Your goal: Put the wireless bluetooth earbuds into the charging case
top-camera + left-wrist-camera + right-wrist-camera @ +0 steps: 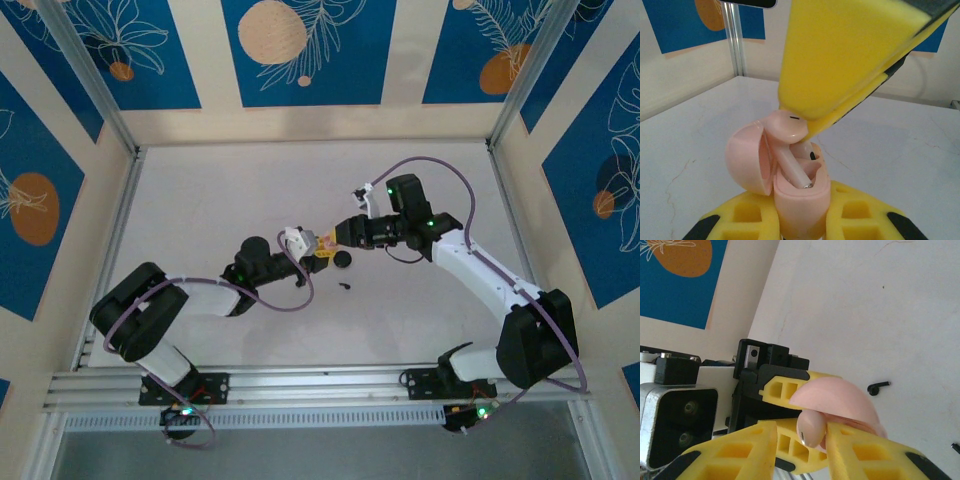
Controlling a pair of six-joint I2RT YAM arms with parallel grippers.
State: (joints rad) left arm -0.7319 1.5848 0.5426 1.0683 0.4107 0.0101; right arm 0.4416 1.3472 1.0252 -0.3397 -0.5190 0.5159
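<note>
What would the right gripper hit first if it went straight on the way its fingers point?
The open charging case, clamped in the left gripper. The right gripper is closing on a pink earbud whose stem sits in the case's well, so the earbud likely bottoms out before the gripper itself touches.

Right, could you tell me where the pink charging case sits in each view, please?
Top external: charging case at picture centre, tiny.
Left wrist: bottom centre, lid open leftward.
Right wrist: pink dome, lower centre.
Shared landmark, wrist views: the pink earbud at its mouth.
</note>
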